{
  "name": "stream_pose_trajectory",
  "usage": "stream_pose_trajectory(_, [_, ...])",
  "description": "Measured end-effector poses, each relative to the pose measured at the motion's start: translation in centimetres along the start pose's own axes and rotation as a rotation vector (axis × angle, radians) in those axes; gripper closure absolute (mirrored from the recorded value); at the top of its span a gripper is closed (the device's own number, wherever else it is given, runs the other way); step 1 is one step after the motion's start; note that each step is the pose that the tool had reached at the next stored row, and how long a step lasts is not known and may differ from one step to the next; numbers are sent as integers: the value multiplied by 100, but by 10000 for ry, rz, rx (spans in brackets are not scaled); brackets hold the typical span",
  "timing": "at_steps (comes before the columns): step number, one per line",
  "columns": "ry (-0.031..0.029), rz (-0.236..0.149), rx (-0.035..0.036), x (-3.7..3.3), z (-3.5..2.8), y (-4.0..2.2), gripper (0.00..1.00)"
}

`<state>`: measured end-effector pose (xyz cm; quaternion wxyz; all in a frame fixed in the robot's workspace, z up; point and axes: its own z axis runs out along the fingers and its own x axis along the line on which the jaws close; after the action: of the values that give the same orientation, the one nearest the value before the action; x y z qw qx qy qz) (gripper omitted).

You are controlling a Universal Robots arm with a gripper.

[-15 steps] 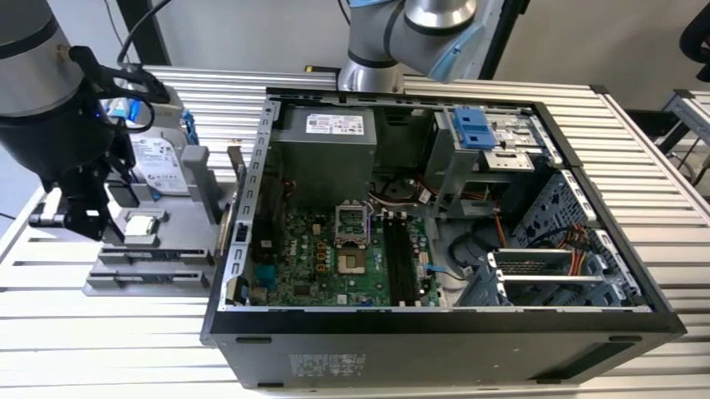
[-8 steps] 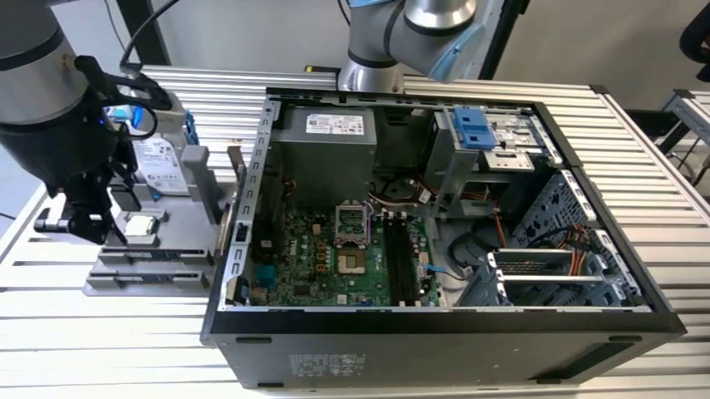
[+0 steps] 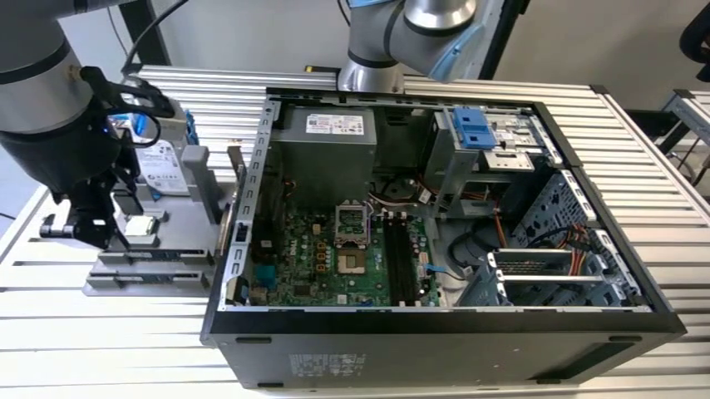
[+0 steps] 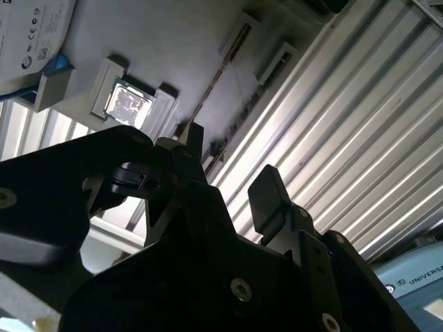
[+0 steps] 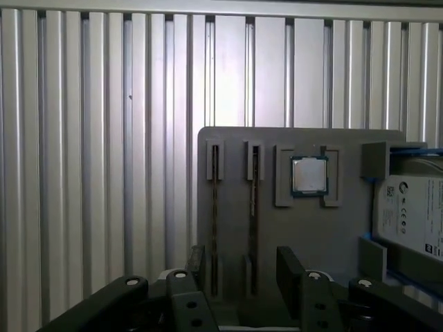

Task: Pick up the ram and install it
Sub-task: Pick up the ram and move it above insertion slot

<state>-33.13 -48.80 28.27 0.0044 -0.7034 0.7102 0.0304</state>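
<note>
The claw (image 5: 242, 257), wide open and empty, hangs over the grey holder (image 5: 332, 242) where the ram (image 5: 254, 207) stands edge-up; it is likely light, stiff yet fragile, best pinched mid-length across its flat faces.

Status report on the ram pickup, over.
Gripper open, holding nothing, above the gray holder. Ram on edge in its holder slot, not gripped. Nothing seen between fingers and ram.
</note>
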Motion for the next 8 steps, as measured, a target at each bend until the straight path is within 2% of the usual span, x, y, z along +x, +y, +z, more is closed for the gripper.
stream_pose_trajectory(8, [0, 0, -1, 4, 78, -3, 0])
